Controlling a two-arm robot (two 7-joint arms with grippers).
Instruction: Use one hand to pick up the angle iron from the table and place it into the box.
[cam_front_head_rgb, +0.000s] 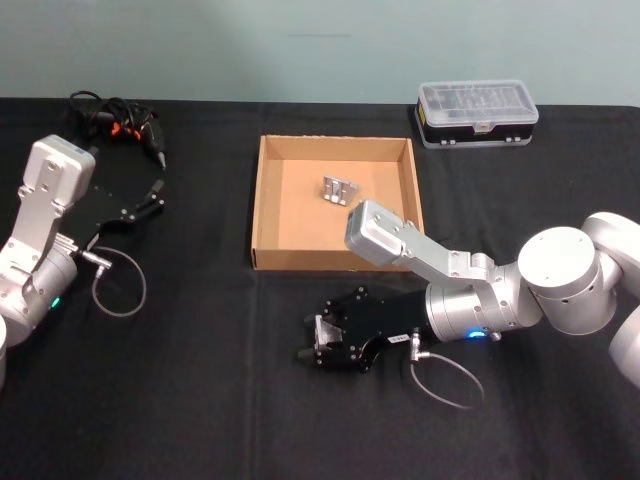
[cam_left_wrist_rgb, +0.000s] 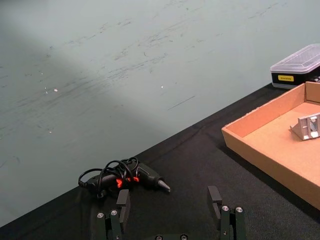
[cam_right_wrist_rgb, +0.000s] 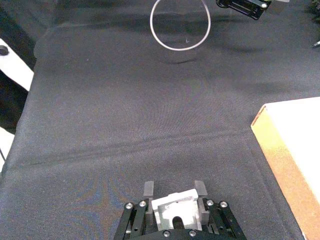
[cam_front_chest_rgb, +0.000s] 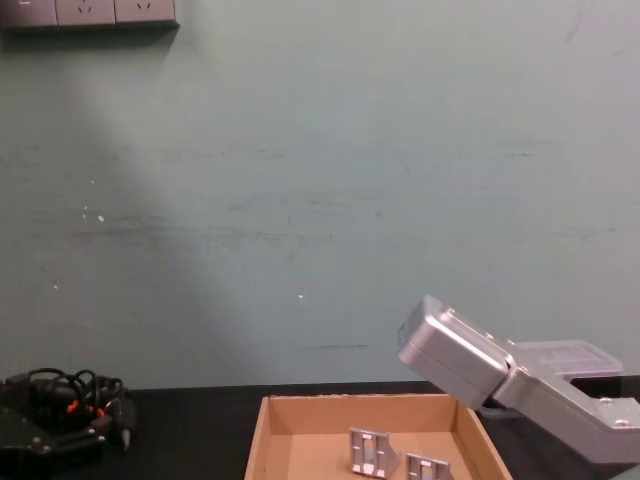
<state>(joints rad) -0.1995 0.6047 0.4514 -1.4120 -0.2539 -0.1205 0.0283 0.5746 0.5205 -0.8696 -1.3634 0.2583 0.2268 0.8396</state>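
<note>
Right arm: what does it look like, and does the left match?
Both arms are boxy silver-grey links with rounded joints. The right arm has a blue wrist light and a thin grey cable loop; the right gripper is black with a small white label. The left arm has a green light and its own cable loop; the left gripper is black too.

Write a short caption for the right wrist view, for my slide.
Right gripper grips an angle iron over the black table, near the box.

Bare table (cam_front_head_rgb: 298, 285) between right hand (cam_front_head_rgb: 318, 338) and low-walled box (cam_front_head_rgb: 330, 262).
</note>
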